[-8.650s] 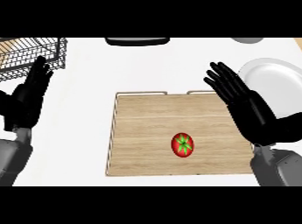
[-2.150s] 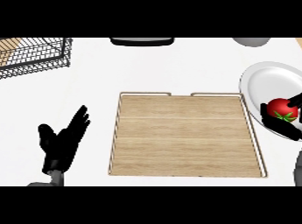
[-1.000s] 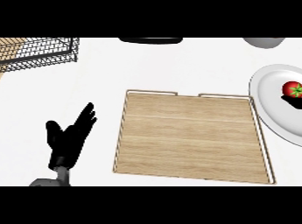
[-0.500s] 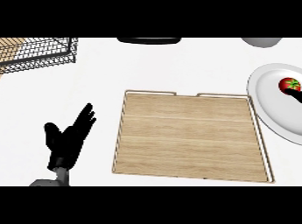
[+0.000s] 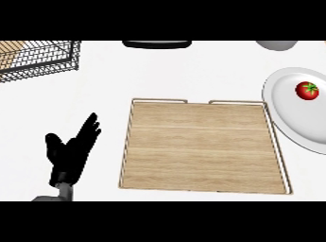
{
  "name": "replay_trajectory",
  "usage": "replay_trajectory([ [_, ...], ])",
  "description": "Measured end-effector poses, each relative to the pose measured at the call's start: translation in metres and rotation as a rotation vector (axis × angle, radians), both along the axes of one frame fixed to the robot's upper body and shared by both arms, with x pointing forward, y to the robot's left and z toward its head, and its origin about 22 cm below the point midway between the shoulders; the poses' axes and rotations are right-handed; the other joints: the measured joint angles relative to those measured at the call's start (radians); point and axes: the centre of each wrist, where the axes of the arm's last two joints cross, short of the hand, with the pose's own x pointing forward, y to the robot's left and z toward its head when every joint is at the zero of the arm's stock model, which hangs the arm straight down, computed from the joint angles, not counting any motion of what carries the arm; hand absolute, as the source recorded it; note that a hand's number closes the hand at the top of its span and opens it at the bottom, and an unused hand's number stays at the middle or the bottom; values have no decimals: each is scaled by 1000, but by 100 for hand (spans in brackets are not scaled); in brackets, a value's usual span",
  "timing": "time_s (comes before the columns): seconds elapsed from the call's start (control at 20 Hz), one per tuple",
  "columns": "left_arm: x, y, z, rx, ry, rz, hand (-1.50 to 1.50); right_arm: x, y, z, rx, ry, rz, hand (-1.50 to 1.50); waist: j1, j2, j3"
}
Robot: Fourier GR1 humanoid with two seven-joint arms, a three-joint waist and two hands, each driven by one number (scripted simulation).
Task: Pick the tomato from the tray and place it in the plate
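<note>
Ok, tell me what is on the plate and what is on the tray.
On the white plate lies the tomato, near its far end, with nothing touching it. The wooden tray shows only bare boards. Nothing covers either one, though the plate's right edge runs out of view.

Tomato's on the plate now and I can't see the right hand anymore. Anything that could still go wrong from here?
The tomato sits off-centre on the plate, toward its far side, with nothing holding it; being round, it might roll. The plate runs past the view's right edge, where the right hand is out of sight. The left hand rests open beside the tray.
</note>
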Motion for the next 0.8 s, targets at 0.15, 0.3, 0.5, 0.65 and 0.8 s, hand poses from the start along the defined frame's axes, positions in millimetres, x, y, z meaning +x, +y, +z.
replay_trajectory([
  [0.15,0,2,-1,1,9,4,0,-23,-17,-3,13,14,70,-150,-6,-3,0],
  [0.3,0,3,0,4,16,12,0,-48,-30,-10,5,34,115,-150,-11,-5,-1],
  [0.5,3,4,2,3,25,15,0,-68,-37,-18,-37,88,123,-150,-13,-7,-1],
  [0.65,3,2,4,1,29,19,0,-86,-43,-23,-71,126,127,-150,-15,-7,-3],
  [0.8,1,1,2,4,25,17,0,-100,-51,-21,-102,161,127,-150,-19,-8,-3],
])
